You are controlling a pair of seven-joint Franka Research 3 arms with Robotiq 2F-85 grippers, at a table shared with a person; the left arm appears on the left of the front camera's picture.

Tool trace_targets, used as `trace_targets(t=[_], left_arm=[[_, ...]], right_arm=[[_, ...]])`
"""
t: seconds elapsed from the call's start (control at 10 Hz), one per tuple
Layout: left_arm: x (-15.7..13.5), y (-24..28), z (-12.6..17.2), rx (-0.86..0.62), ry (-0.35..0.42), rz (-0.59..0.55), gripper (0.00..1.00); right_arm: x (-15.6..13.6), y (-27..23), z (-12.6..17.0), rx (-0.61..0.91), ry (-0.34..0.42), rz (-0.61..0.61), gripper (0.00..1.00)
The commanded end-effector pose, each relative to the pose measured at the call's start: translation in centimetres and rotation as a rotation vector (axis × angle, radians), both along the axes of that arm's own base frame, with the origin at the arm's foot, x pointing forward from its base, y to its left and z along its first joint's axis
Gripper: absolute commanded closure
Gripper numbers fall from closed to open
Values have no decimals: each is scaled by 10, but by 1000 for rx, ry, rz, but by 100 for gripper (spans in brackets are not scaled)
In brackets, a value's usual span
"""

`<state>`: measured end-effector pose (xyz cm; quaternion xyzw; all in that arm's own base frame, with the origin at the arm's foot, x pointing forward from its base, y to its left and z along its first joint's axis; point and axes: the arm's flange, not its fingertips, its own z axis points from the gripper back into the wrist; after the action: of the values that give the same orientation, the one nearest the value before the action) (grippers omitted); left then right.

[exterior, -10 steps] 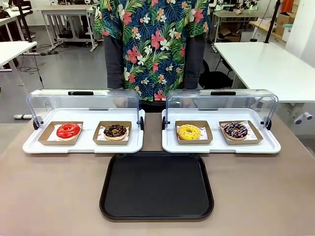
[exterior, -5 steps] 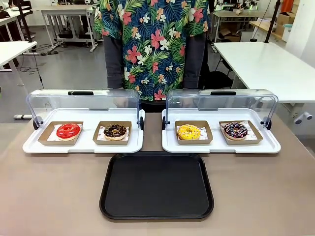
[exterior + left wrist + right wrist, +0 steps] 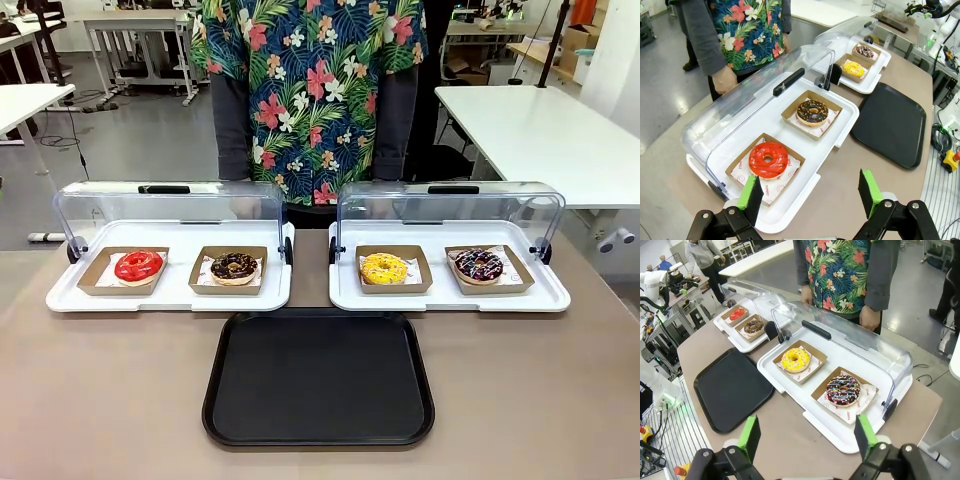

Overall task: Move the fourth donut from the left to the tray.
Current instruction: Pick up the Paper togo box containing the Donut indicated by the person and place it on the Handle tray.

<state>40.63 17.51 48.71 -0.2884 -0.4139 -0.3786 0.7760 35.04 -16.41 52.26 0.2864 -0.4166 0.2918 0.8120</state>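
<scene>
Grey-brown counter (image 3: pixel 100 400) spans the front view, with a person in a flowered shirt (image 3: pixel 315 90) standing at its far side. The fourth donut (image 3: pixel 479 264) lies flat, hole upward, in its square cardboard holder (image 3: pixel 489 287) at the right end of the right white tray (image 3: pixel 450 303). Being round, it has no long axis; the holder's edges run square with that tray's rim. The black tray (image 3: pixel 318 378) lies on the near middle of the counter, just in front of both white trays, with its long side running left to right, apart from the donut.

A yellow donut (image 3: pixel 384 268) sits just beside the fourth donut, on its left. The clear lid (image 3: pixel 450 205) stands swung back over the far edge, so the near side is open. The left white tray (image 3: pixel 170 302) carries a nut-crumbed chocolate donut (image 3: pixel 234 266) and a red donut (image 3: pixel 138 265).

From the right wrist, the drizzle reads as pink and white, a printed paper (image 3: pixel 861 407) shows under the donut, and the person's hand (image 3: pixel 870 317) hangs behind the lid. The right gripper (image 3: pixel 807 436) hovers above the counter near that donut, jaws wide apart and empty. The left gripper (image 3: pixel 809 192) is likewise spread and empty, above the red donut's end.
</scene>
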Motion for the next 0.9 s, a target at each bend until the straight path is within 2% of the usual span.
trace_targets(t=[0.0, 0.8], left_arm=[[1, -1, 1, -24, -10, 1, 0], [1, -1, 1, -24, -10, 1, 0]], right_arm=[[4, 0, 2, 10, -36, 8, 0], [4, 0, 2, 10, -36, 8, 0]])
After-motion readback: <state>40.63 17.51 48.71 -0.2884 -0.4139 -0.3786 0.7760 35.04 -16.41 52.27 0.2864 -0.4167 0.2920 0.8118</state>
